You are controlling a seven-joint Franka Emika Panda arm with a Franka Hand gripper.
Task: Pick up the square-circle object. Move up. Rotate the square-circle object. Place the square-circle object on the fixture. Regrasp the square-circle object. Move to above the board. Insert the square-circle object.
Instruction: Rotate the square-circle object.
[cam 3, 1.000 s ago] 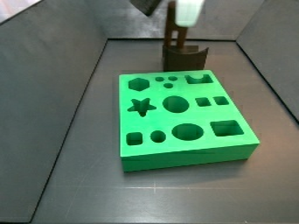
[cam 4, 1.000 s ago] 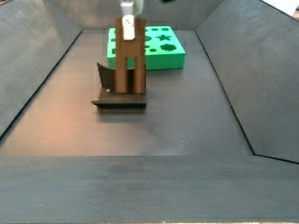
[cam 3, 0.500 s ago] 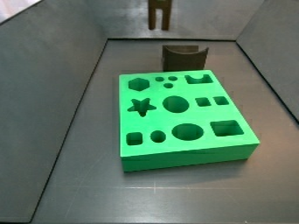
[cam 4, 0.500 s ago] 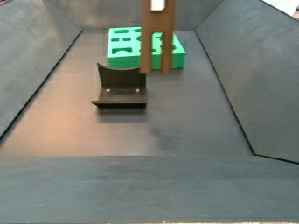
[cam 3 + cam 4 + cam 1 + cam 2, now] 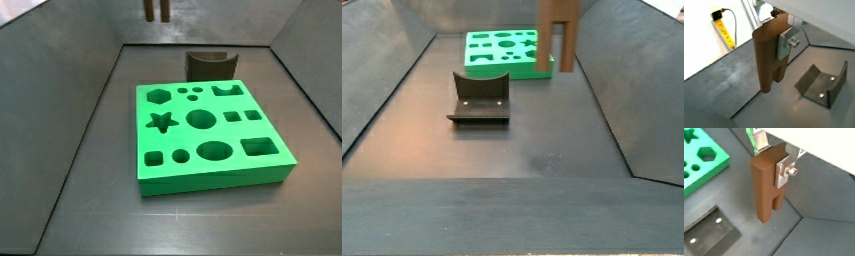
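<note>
The gripper (image 5: 777, 169) holds between flat shiny silver metal fingers (image 5: 785, 168) the matt, smooth, brown wood-like square-circle object (image 5: 765, 185). The bright green board (image 5: 209, 134) looks like smooth plastic.

A side view looks down along the grey surface (image 5: 94, 180) from the end nearest the board (image 5: 211, 135), which fills its middle; the fixture (image 5: 210, 64) stands beyond it near the back wall, and the square-circle object (image 5: 156, 10) shows only at the upper edge. A side view faces the opposite way from the far end, with the fixture (image 5: 480, 97) in front and the board (image 5: 509, 52) behind it. Both share the board, the fixture and the hanging piece (image 5: 560, 35).

Both wrist views sit close beside the tool (image 5: 784, 44), looking down its length past the piece (image 5: 767, 183) to the floor. One catches the fixture (image 5: 822, 82), one the board's corner (image 5: 701, 160).
</note>
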